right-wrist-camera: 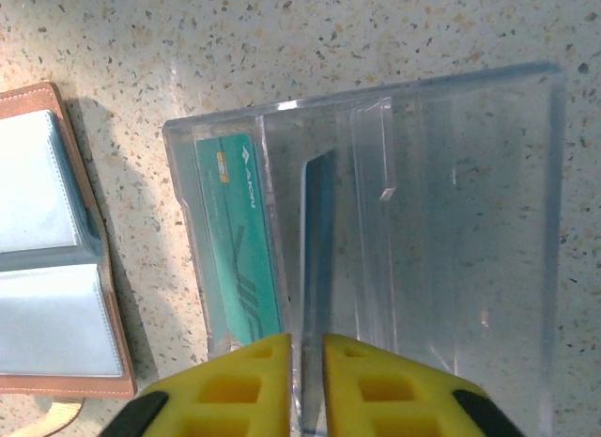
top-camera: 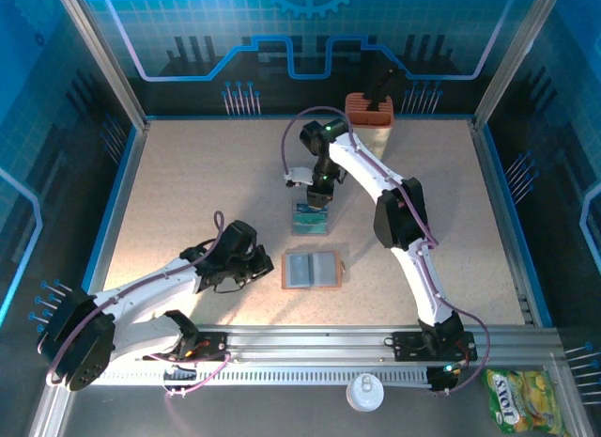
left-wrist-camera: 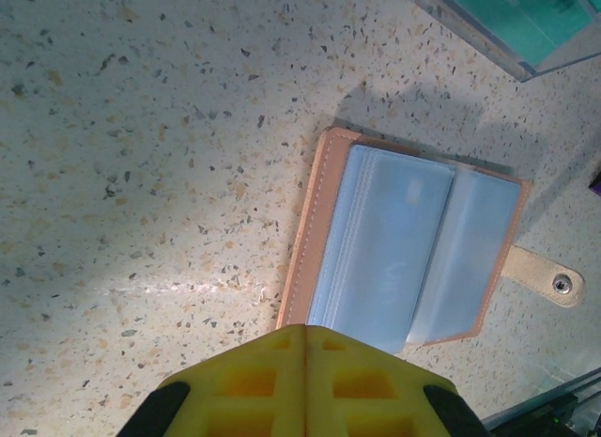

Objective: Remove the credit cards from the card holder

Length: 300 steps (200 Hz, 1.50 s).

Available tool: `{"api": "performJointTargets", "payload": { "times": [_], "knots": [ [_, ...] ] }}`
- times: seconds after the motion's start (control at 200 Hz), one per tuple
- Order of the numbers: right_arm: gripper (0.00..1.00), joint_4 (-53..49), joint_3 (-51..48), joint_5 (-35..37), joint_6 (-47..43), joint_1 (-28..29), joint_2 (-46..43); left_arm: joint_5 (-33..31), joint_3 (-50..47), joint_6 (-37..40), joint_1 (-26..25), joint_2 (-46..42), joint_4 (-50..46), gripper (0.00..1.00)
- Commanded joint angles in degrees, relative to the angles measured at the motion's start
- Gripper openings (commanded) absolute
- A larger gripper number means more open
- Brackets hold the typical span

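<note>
The card holder (top-camera: 311, 269) lies open flat on the table, brown outside with grey-blue pockets (left-wrist-camera: 413, 258), its edge at the left (right-wrist-camera: 47, 268). Beyond it stands a clear slotted stand (top-camera: 310, 218) (right-wrist-camera: 451, 221). A teal credit card (right-wrist-camera: 239, 240) sits in its front slot. A blue credit card (right-wrist-camera: 317, 230) stands edge-on in the neighbouring slot. My right gripper (top-camera: 315, 200) (right-wrist-camera: 306, 341) hovers over that card, jaws slightly apart around its top edge. My left gripper (top-camera: 255, 265) (left-wrist-camera: 305, 329) is shut and empty, just left of the card holder's near corner.
An orange-and-cream upright box (top-camera: 369, 110) stands at the back edge. A yellow-green snack packet (top-camera: 521, 399) and a white lid (top-camera: 363, 392) lie in front of the rail. The card holder's snap strap (left-wrist-camera: 549, 277) sticks out sideways. Blue walls enclose the table.
</note>
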Motion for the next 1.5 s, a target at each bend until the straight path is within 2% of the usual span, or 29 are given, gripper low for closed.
{"api": "performJointTargets", "payload": {
  "times": [0.0, 0.34, 0.58, 0.82, 1.496],
  "knots": [
    [0.21, 0.95, 1.24, 1.25, 2.18, -0.64, -1.02, 0.20, -0.73, 0.56, 0.68, -1.04, -0.72, 0.07],
    [0.21, 12.30, -7.33, 2.40, 8.27, -1.20, -10.50, 0.99, -1.51, 0.05, 1.01, 0.10, 1.56, 0.07],
    [0.00, 18.68, -13.21, 0.68, 13.07, -0.66, -11.96, 1.78, -1.72, -0.52, 1.06, 0.51, 3.14, 0.07],
    [0.00, 23.30, -16.46, 3.76, 16.70, -0.31, -11.29, 2.04, -1.90, -0.65, 1.10, 0.63, 3.40, 0.07],
    [0.00, 26.81, -23.12, 3.16, 17.75, 1.34, -12.89, 2.04, -2.54, -0.89, 1.09, 0.47, 3.92, 0.07]
  ]
}}
